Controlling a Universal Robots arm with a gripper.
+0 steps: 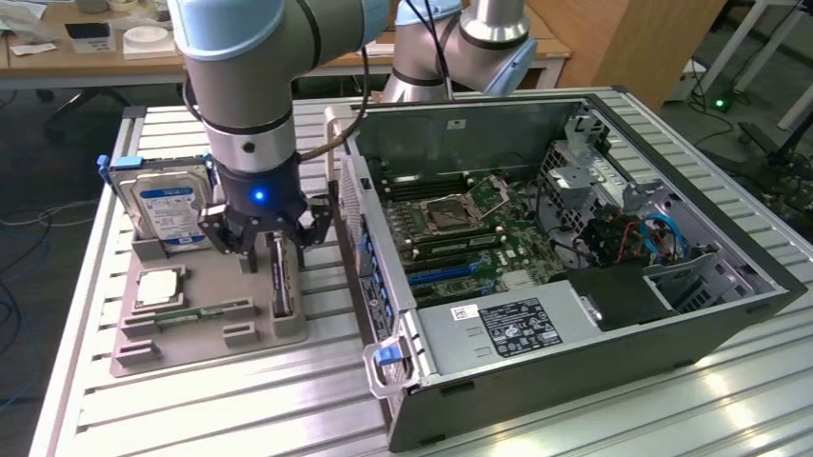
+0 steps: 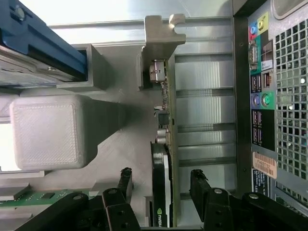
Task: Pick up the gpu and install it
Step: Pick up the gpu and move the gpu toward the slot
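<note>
The gpu (image 1: pixel 282 286) stands on its long edge in a slot of the grey holder (image 1: pixel 190 333), beside the open computer case (image 1: pixel 711 314). My gripper (image 1: pixel 272 249) is lowered over the card's upper edge. In the wrist view the gpu (image 2: pixel 160 159) runs between the two black fingers (image 2: pixel 126 180), with its silver bracket (image 2: pixel 161 24) at the far end. The gripper (image 2: pixel 161 179) is open, with a gap between each finger and the card.
A hard drive with a blue label (image 1: pixel 171 209) stands in the holder to the exterior view's left of the gripper. A processor (image 1: pixel 159 286) and a memory stick (image 1: pixel 204 312) lie in the holder. The motherboard (image 1: pixel 458 238) is exposed inside the case.
</note>
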